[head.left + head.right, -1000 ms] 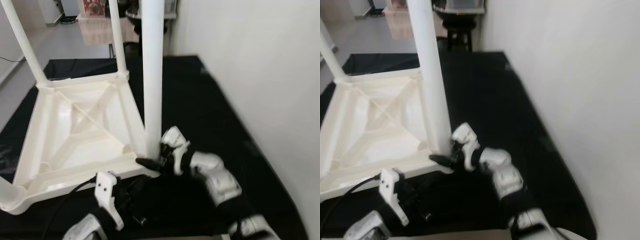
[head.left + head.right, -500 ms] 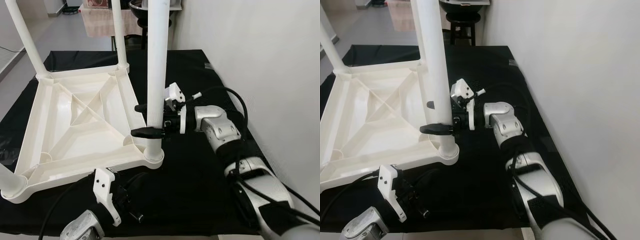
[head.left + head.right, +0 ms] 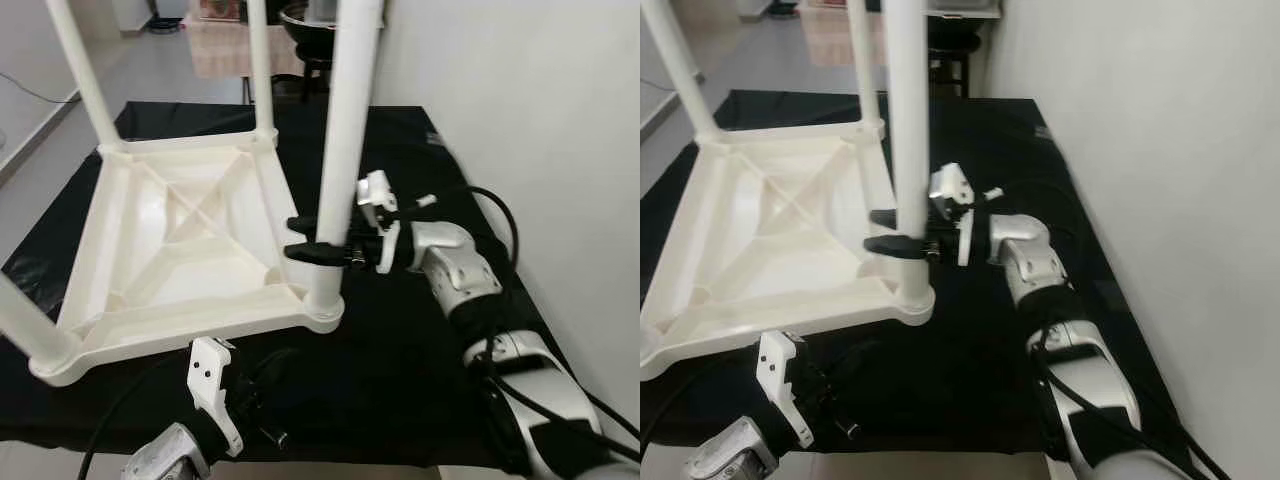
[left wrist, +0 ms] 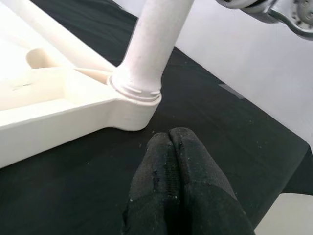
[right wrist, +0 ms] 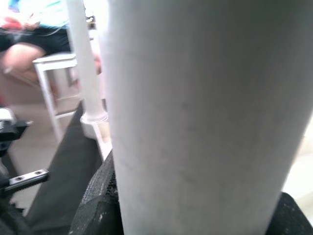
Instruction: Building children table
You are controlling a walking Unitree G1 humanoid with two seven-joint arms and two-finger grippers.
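Left eye view showed the right tool (image 3: 312,238) pinching the near table leg (image 3: 338,150) just above its socket on the upturned tabletop (image 3: 170,250); left tool (image 4: 170,169), fingers pressed together, idled below; sideways pull risked unseating that leg.

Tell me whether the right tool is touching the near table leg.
Touching. In the left eye view the right tool has one black finger on each side of the near table leg, and the right wrist view shows the leg pressed between them.
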